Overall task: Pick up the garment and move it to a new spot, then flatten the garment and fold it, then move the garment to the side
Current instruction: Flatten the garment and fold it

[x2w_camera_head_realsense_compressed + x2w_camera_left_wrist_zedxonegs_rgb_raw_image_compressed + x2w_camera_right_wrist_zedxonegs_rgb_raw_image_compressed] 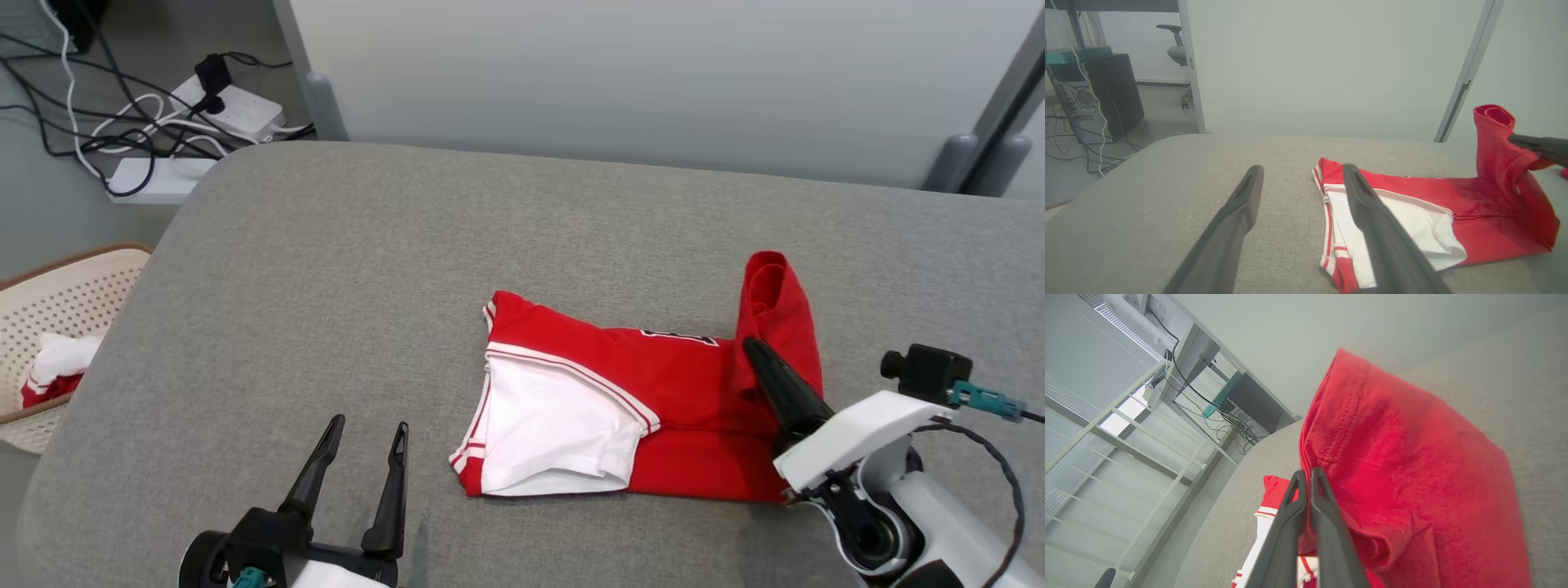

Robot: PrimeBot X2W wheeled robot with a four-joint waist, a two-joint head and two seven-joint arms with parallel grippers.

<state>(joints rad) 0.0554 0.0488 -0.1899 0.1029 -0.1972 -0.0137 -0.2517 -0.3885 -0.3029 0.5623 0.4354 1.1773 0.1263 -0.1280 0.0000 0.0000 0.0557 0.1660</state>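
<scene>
A red garment [678, 384] with a white panel and white trim lies folded on the grey fabric-covered table [326, 269], right of centre. Its right end is pulled up into a standing red fold, and my right gripper [753, 349] is shut on that raised cloth. The right wrist view has the shut fingers [1290, 522] pinching red fabric [1396, 457] close up. My left gripper [367, 426] stands open near the table's front edge, left of the garment, with nothing between its fingers. From the left wrist, the open gripper [1303, 169] points at the garment's [1474, 204] white side.
A beige perforated basket [82, 286] holding white and red cloth [55, 366] stands off the table's left edge. Power strips and tangled cables [220, 102] lie on the floor at the back left. A pale wall panel [653, 73] runs behind the table.
</scene>
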